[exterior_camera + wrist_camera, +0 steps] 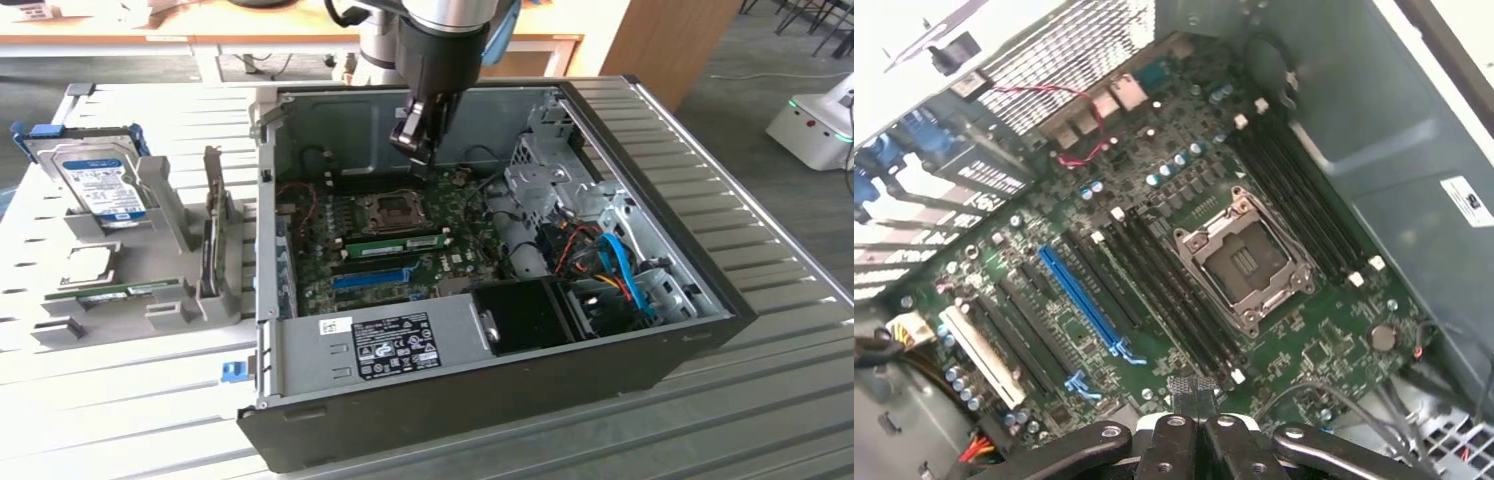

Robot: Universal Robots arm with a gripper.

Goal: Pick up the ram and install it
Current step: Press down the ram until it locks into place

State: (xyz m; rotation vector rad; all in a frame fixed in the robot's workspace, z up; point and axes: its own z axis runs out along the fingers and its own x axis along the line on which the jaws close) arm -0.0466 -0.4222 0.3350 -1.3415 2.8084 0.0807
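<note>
Desk (747, 200): slatted metal top; bare strips lay along the exterior view's right and near edges.
Computer case (454, 400): lay side-open on the desk, its walls fencing the motherboard (387, 240) all round.
Arm (447, 40): came down over the case's far wall.
Hand (414, 150): hung above the board near the empty CPU socket (1242, 262), fingers together, nothing between them.
Hard drive (104, 185): stood in a grey holder (174, 300) outside the case, at the exterior view's left.
Ram (127, 292): lay low in that holder, well apart from the hand.
Blue slot (1082, 300): lay clear among the black slots.
</note>
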